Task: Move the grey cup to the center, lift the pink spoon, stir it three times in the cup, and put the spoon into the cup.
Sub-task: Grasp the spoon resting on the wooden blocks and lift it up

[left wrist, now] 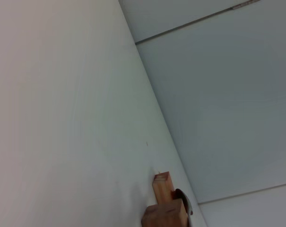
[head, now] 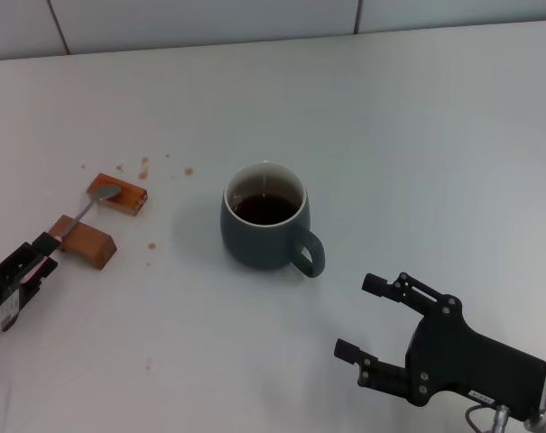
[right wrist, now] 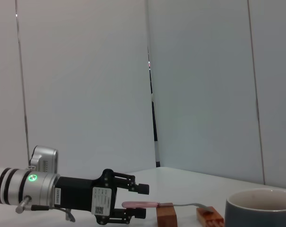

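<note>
Left gripper [head: 45,250] low at the table's near-left side, fingers [right wrist: 142,188] spread apart either side of the pink spoon's [right wrist: 139,205] handle end, not closed on it. Spoon lies bridged across two wooden blocks: handle over the nearer block [head: 85,241] just ahead of the fingertips, metal bowl resting on the farther block [head: 119,194] beyond. Brown specks [head: 144,168] scattered on the table [head: 417,135] past the farther block.

Grey cup [head: 263,227] stands upright well off to the right of the left gripper, near the table's middle, dark liquid inside, loop handle turned toward the right gripper. Cup and spoon apart, nothing touching the cup.

Right gripper [head: 361,317] hovers near-right of the cup, jaws wide open, holding nothing, fingertips aimed toward the cup but clear of its handle.
</note>
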